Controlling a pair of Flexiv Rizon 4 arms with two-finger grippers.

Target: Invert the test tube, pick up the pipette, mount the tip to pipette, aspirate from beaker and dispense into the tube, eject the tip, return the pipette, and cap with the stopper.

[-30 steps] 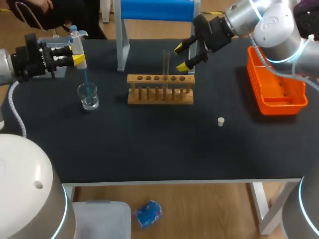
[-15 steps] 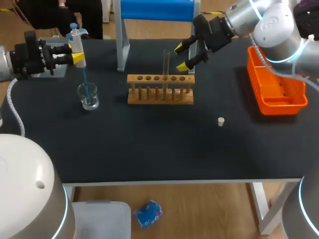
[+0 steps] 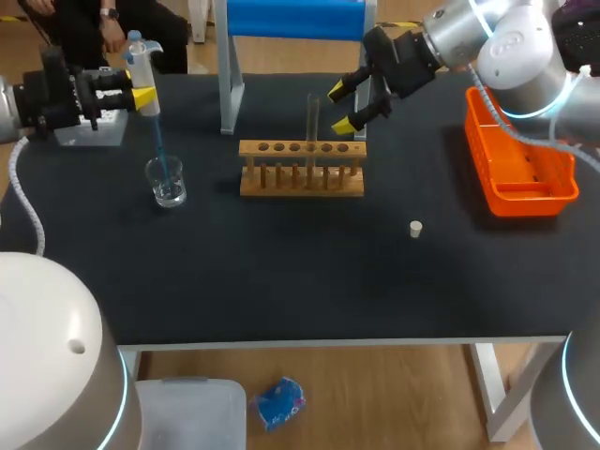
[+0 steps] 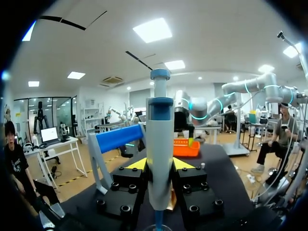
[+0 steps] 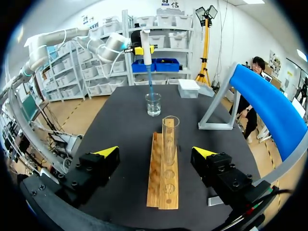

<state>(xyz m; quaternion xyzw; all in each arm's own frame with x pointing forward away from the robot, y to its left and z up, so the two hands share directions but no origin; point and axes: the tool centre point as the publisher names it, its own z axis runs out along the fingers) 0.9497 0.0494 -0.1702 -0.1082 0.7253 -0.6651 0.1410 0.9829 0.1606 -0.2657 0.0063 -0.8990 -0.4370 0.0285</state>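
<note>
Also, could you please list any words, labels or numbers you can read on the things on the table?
None: the pipette, beaker, wooden rack, test tube, orange basket and stopper show no print that can be read.

You have nothing legible to read here: the pipette point(image 4: 160, 159), the beaker point(image 3: 167, 183), the test tube point(image 3: 312, 117), the wooden rack point(image 3: 302, 175) and the orange basket point(image 3: 525, 199) on the counter point(image 3: 281, 272) show no print, number or label that can be made out (any marks on the pipette are too small to tell).
</note>
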